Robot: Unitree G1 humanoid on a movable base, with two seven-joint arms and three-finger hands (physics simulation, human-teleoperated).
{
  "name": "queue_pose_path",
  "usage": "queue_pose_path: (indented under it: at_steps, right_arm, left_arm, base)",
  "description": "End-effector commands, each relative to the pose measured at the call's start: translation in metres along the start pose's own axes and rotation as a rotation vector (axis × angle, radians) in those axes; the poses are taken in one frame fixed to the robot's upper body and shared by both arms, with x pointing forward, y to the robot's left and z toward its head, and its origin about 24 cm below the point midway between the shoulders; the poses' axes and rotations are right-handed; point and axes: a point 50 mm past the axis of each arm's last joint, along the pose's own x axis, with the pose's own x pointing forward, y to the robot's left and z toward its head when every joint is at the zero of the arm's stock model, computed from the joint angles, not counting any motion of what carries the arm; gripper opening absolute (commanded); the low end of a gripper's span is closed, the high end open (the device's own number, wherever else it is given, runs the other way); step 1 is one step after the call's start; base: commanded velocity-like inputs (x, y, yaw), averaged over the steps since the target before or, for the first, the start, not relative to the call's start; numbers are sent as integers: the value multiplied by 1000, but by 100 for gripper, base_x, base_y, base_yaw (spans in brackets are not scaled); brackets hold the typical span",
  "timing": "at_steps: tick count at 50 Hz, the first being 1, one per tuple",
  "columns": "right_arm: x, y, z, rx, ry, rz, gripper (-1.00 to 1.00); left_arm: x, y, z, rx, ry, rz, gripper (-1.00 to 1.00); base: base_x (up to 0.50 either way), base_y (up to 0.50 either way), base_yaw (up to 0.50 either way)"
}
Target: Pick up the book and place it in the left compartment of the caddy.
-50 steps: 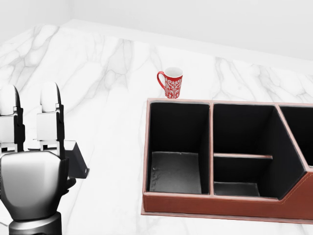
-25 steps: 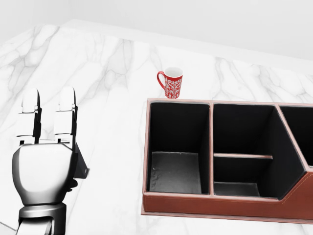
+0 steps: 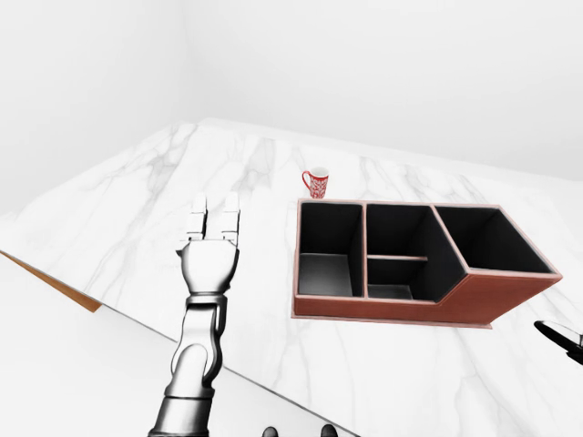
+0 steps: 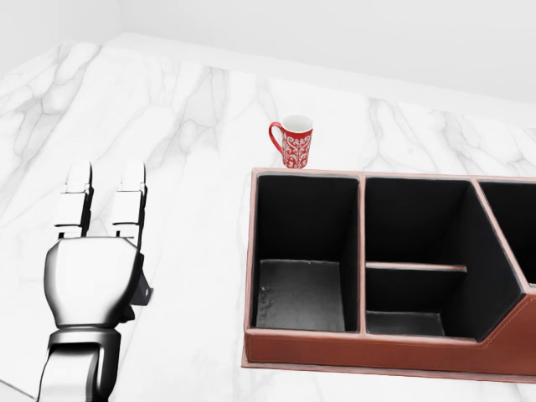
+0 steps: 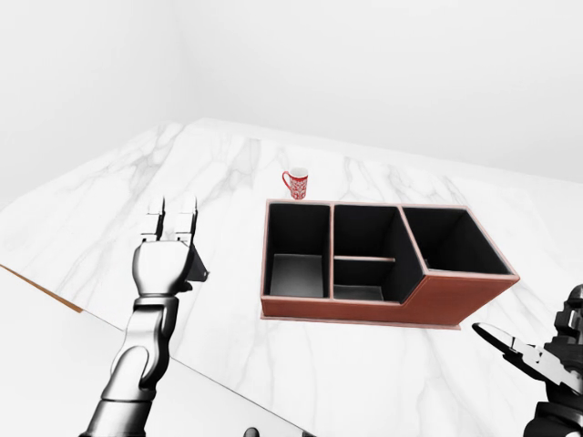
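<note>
Head view shows the left robot hand (image 4: 92,285) to the left of the caddy (image 4: 394,352), fingers (image 4: 130,205) straight and extended, its back hiding what lies beneath; a dark corner, apparently the book (image 4: 142,289), peeks out beside it, and whether the hand grips it cannot be told. Above the caddy's left compartment (image 4: 301,293) stands a red mug (image 4: 293,142) on the marble bench (image 4: 184,126). Right robot hand (image 5: 547,360) sits well right of the caddy, its state unclear.

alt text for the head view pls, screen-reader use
The robot's left hand hovers over a white marble counter, fingers extended, with a dark object partly hidden behind it. To its right sits a brown caddy with empty black compartments, and a red patterned mug stands just past its top left corner.
</note>
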Motion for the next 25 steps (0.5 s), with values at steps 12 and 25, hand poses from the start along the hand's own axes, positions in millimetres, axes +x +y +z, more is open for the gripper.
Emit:
queue_pose_path:
  at_steps: [12,25]
  right_arm:
    - [0,0,-2,-6,10,1,100]
    - [-1,0,-3,-8,14,3,100]
  left_arm:
    - [15,-26,-12,-3,19,-119,100]
    - [22,-39,-25,0,47,-155,100]
  base:
    - [0,0,0]
    - [0,0,0]
